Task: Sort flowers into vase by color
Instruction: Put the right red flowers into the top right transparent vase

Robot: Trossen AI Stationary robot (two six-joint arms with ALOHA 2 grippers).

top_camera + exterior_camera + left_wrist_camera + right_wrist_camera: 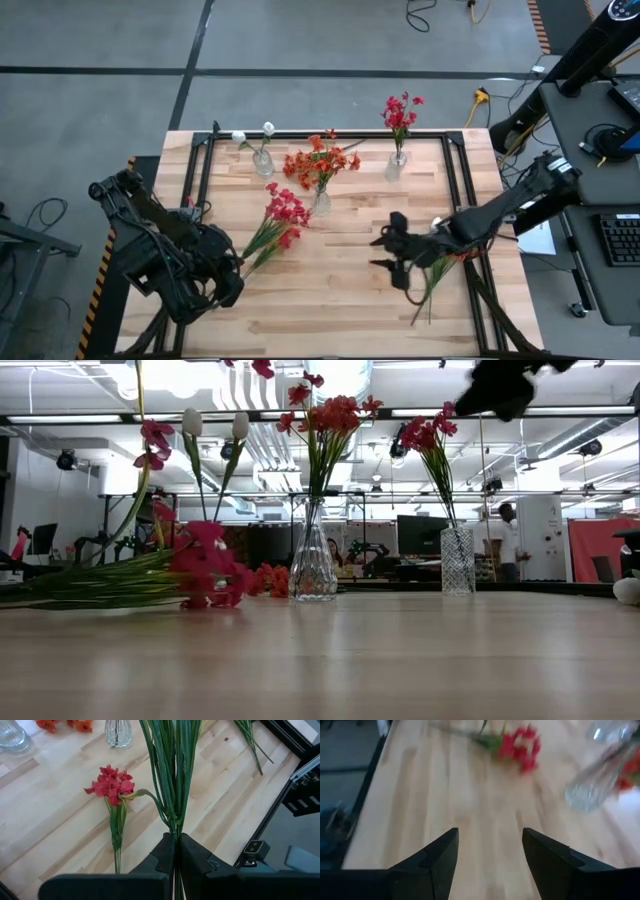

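- Three vases (321,201) along table (330,310) rear half, flowers in each.
- Loose flowers (283,217) lie left of centre vase.
- More stems (438,275) near right edge.

No legible text, label, brand, number or sign appears in any of the four views. The wooden table (330,270), the glass vases and the flowers carry no markings. Screens and equipment in the room behind the table are too small and indistinct to read.
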